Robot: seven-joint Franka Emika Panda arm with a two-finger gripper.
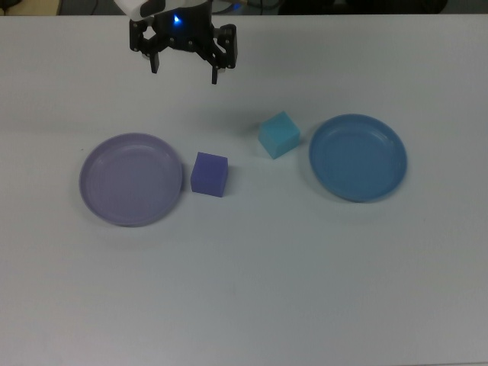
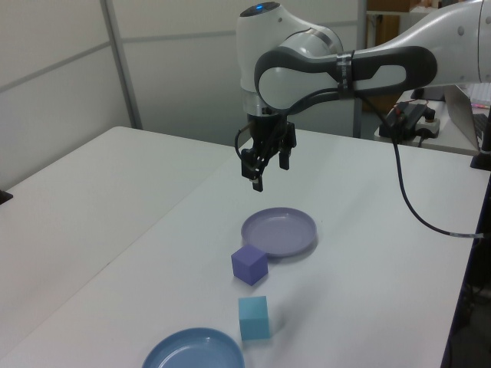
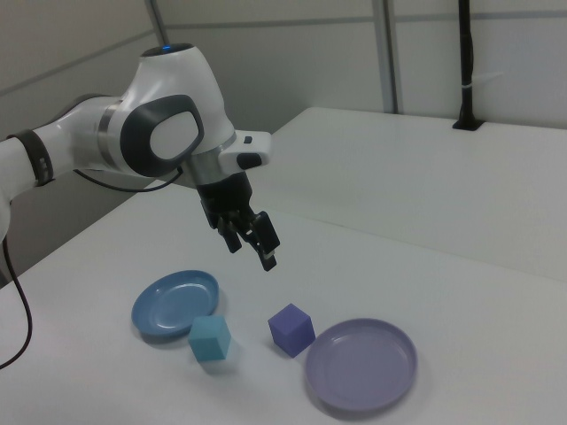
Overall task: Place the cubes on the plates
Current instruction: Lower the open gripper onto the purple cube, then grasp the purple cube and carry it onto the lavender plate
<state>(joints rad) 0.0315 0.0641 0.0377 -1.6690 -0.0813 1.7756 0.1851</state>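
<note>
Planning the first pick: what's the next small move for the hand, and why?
Probably bring the hand down toward the purple cube, staying open. Both cubes sit on the table, neither on a plate, and the hand hangs empty above the table. In the top view the purple cube lies nearly below it, beside the lavender plate; the cyan cube is farther toward the top view's right, near the blue plate.
</note>
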